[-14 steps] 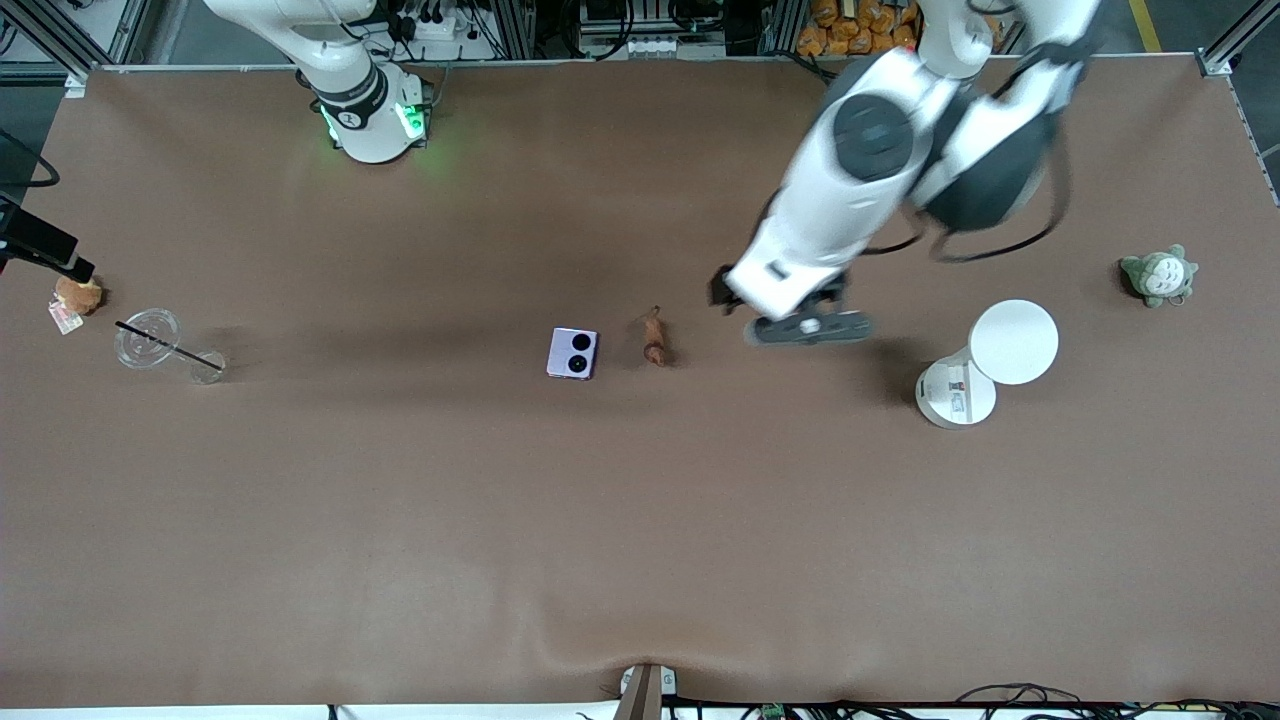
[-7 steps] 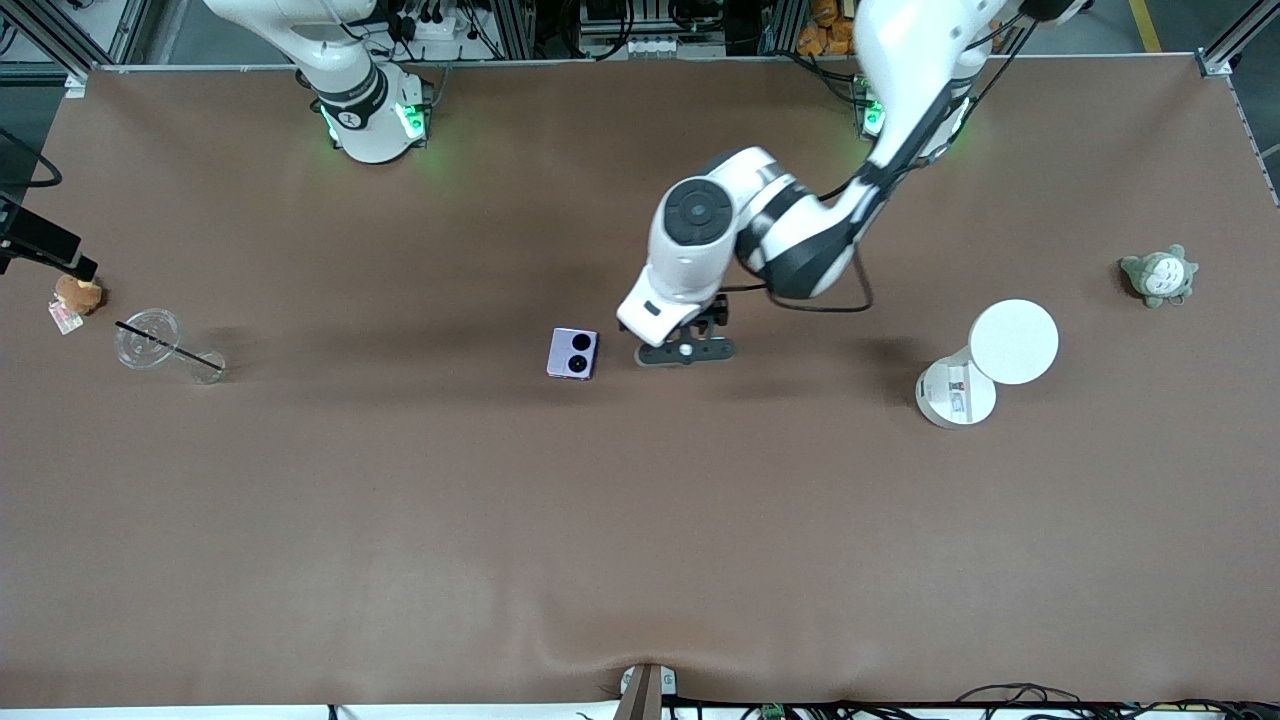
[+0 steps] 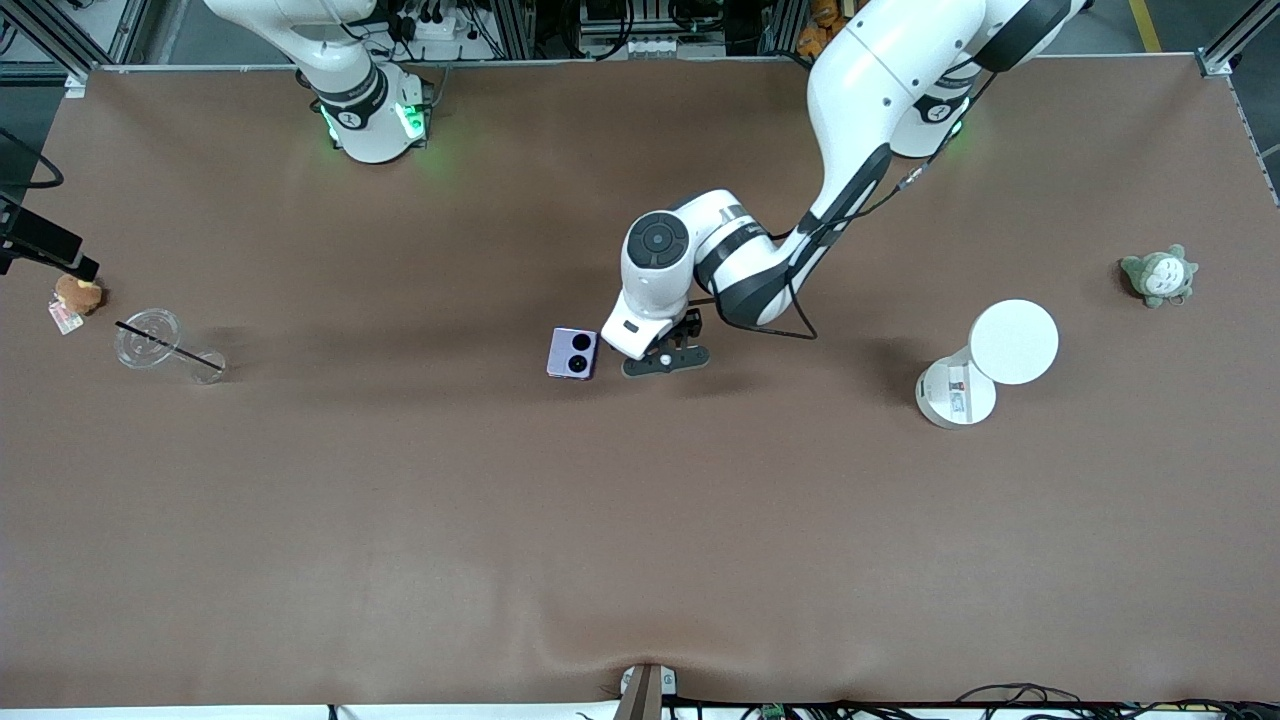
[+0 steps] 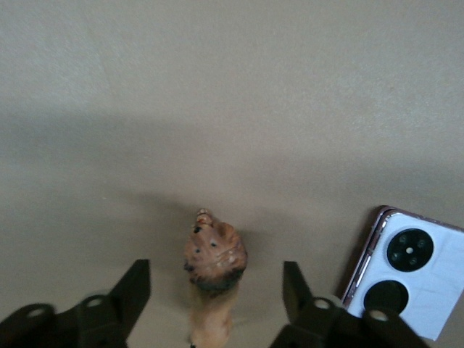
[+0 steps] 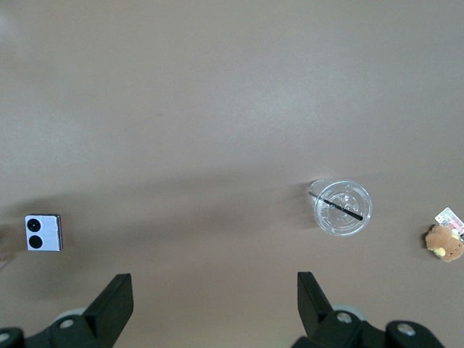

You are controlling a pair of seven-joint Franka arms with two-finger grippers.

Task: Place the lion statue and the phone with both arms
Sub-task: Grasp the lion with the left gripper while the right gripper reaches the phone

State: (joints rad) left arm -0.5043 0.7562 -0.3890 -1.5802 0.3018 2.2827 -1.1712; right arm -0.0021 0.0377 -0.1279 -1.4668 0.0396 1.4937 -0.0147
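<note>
Reddish-brown and very small, the lion statue lay on the brown counter, just beside the phone and toward the left arm's end from it. In the front view you could not see it, because the left arm covered it. The left pincer was low over the statue with its two fingers spread wide, one on each side of the body, and neither touched it yet.

I judge that the statue was light, hard and a little smooth, so it could turn or slip away if only one finger met it first. You would do best to close across the narrow middle of the body, under the darker mane, not on the head. The phone was flat, stiff and probably slippery on its face; its two opposite edges looked the safest place to hold.

The right pincer waited high above the counter near a clear plastic cup, released and holding nothing. The phone was still not taken.
</note>
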